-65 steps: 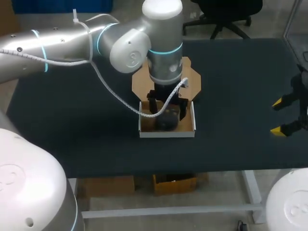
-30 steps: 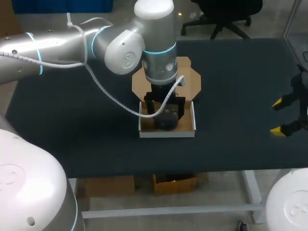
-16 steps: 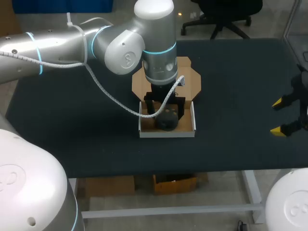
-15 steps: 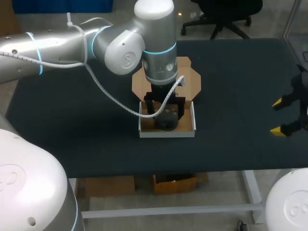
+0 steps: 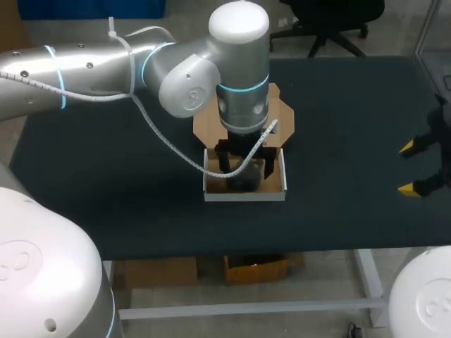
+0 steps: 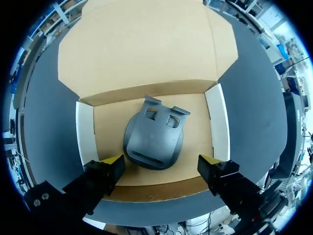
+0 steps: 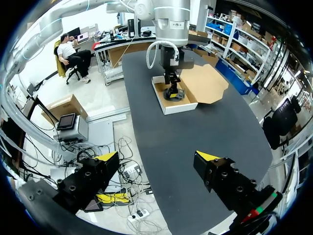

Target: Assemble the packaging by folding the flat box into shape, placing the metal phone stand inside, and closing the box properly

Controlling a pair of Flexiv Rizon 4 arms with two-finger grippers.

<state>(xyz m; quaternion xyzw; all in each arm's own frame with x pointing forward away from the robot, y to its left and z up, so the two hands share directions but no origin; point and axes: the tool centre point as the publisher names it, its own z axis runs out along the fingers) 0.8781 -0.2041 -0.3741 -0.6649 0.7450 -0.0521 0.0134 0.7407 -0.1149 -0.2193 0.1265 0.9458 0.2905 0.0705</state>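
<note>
Phone stand (image 6: 154,142), dark metal, lies inside the box (image 6: 218,122), whose lid (image 6: 142,44) lies flat and open at 12 o'clock. Your left gripper (image 6: 160,164) hangs over the stand, spread wide and holding nothing. Your right gripper (image 5: 416,169), well apart at 3 o'clock, is likewise spread and empty. Risk: nothing braces the box, so folding the lid may slide it, or a fingertip may catch a wall.

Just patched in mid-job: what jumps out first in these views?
The silver left arm hangs over the middle of the table, its open fingers flanking the grey phone stand inside the folded box. The box's brown lid lies open behind it; the right gripper sits open at the right edge.
</note>
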